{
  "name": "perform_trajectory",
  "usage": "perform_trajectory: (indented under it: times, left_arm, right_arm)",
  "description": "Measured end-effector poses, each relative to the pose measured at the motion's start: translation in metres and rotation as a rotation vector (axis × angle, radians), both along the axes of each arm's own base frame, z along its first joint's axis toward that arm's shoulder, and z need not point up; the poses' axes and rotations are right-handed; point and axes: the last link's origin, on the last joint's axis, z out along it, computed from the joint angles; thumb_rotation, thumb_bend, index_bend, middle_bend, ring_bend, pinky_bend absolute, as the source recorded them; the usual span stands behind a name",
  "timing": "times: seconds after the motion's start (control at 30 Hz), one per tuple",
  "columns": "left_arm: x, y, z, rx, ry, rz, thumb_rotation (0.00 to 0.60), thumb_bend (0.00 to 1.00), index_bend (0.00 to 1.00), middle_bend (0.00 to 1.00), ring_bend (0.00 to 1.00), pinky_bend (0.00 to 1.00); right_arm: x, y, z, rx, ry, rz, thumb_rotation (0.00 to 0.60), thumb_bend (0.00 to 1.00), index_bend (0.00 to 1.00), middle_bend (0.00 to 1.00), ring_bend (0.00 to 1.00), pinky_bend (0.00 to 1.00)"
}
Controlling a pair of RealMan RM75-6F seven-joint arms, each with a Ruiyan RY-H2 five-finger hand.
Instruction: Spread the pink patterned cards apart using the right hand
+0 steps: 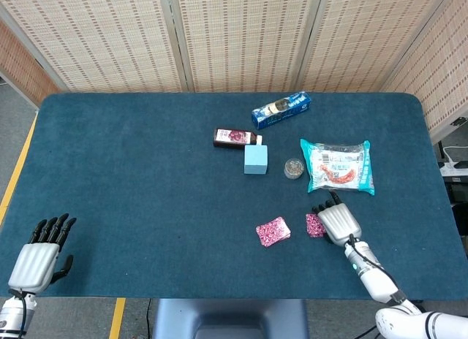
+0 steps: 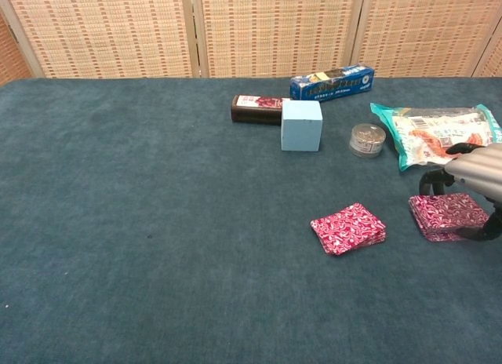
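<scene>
Two stacks of pink patterned cards lie on the blue table. The left stack (image 1: 273, 231) (image 2: 348, 228) lies free. The right stack (image 1: 315, 226) (image 2: 445, 215) sits a short gap away, partly under my right hand (image 1: 338, 222) (image 2: 475, 176). That hand arches over it, fingers down at the stack's far edge and thumb at its near right corner, gripping it. My left hand (image 1: 36, 256) hovers at the near left table edge, fingers apart and holding nothing; the chest view does not show it.
Behind the cards lie a teal snack packet (image 1: 338, 166) (image 2: 439, 132), a small round tin (image 1: 293, 168) (image 2: 366, 139), a light blue cube (image 1: 256, 159) (image 2: 301, 125), a dark bottle (image 1: 235, 137) and a blue box (image 1: 281, 109). The table's right edge is well to the right of my right hand.
</scene>
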Motion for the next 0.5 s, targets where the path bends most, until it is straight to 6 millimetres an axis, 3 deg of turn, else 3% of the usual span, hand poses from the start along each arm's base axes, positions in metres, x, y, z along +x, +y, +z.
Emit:
perform_trajectory:
  times: [0.27, 0.5]
  left_arm:
    - [0.0, 0.0, 0.001, 0.005, 0.0, -0.002, 0.6, 0.46, 0.0, 0.0, 0.0, 0.06]
    - [0.001, -0.001, 0.0, 0.004, 0.002, -0.003, 0.6, 0.45, 0.0, 0.0, 0.0, 0.06]
  right_arm:
    - [0.012, 0.008, 0.008, -0.013, -0.037, 0.042, 0.6, 0.22, 0.59, 0.42, 0.27, 0.04]
    - [0.028, 0.034, 0.018, 0.006, -0.072, 0.146, 0.6, 0.22, 0.59, 0.42, 0.27, 0.04]
